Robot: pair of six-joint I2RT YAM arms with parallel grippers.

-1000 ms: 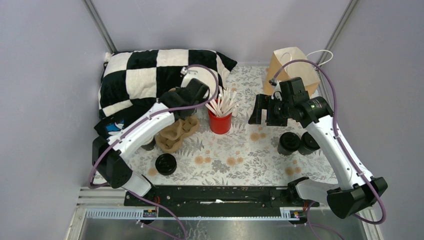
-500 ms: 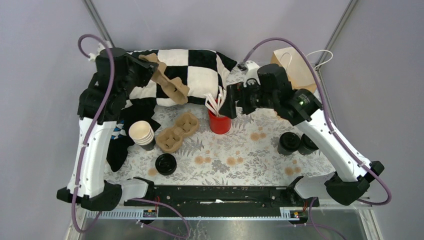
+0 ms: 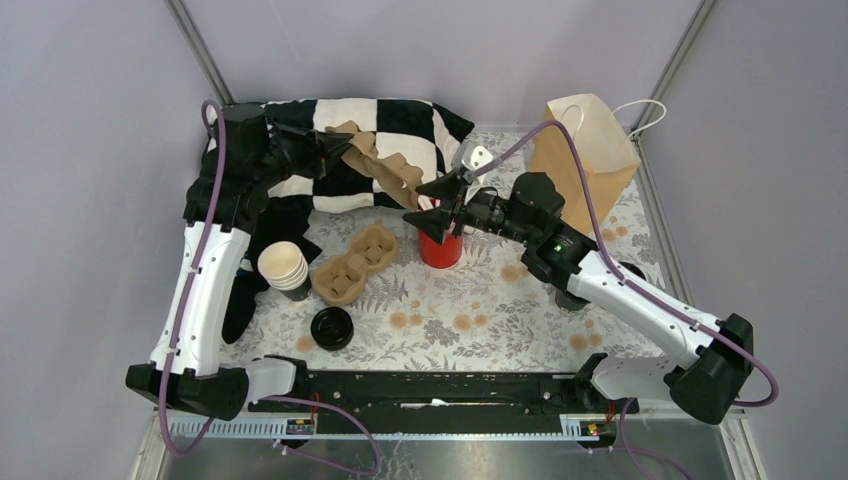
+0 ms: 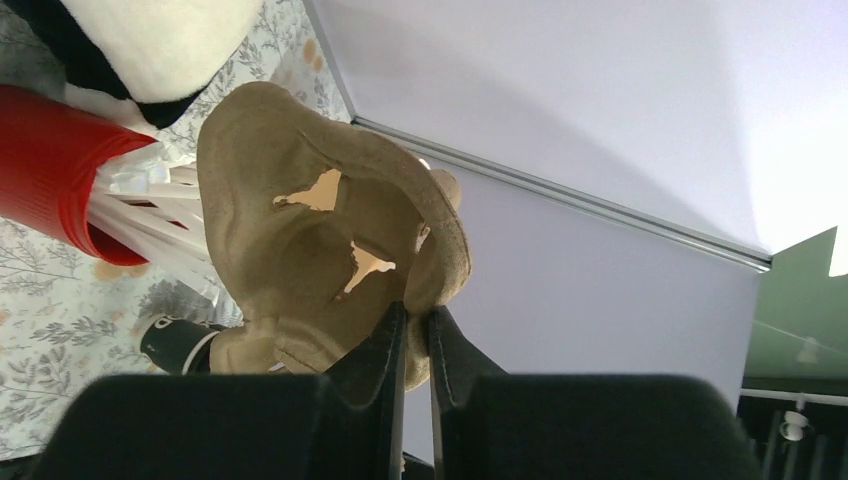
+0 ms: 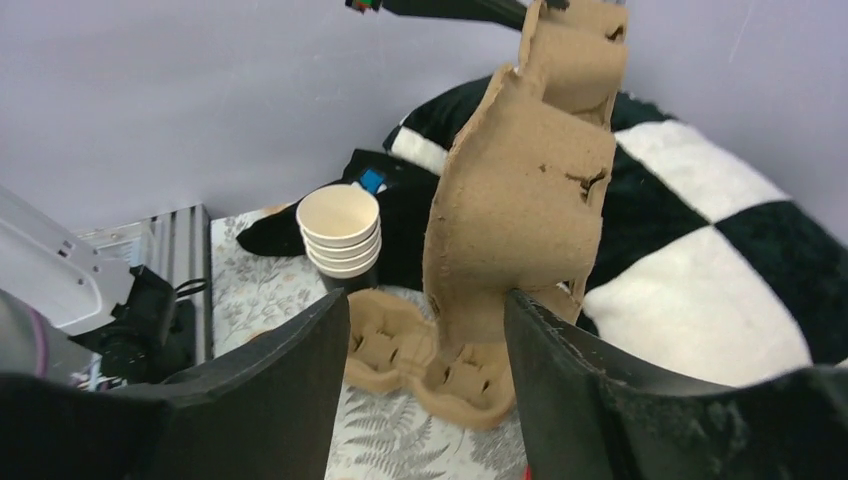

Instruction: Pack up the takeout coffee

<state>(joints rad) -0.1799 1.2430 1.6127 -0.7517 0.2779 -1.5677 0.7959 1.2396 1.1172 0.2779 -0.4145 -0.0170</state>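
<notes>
**Operator:** Which step is in hand?

**Guide:** Carrier handling, as far as can be judged; no coffee is packed yet. Your left gripper (image 4: 417, 322) is clamped on the rim of a pulp cup carrier (image 3: 385, 170) and holds it in the air over the checkered cloth (image 3: 300, 135). Your right gripper (image 3: 440, 203) is spread wide and faces the carrier's free end, just above the red cup (image 3: 441, 247) of stirrers. Contact with the carrier cannot be confirmed.

**Operator:** Where is the takeout coffee?

**Guide:** The two lidded cups (image 3: 573, 297) stand on the table at the right, largely hidden under your right forearm and well apart from the carrier.

**Operator:** What does the next move call for?

**Guide:** Probably a handover. Close the right jaws on the free end and verify the grip before releasing the left. Keep clear of the stirrers below. The carrier must then be set flat, wells up, near the cups. A second carrier (image 3: 355, 262) lies on the table.
</notes>
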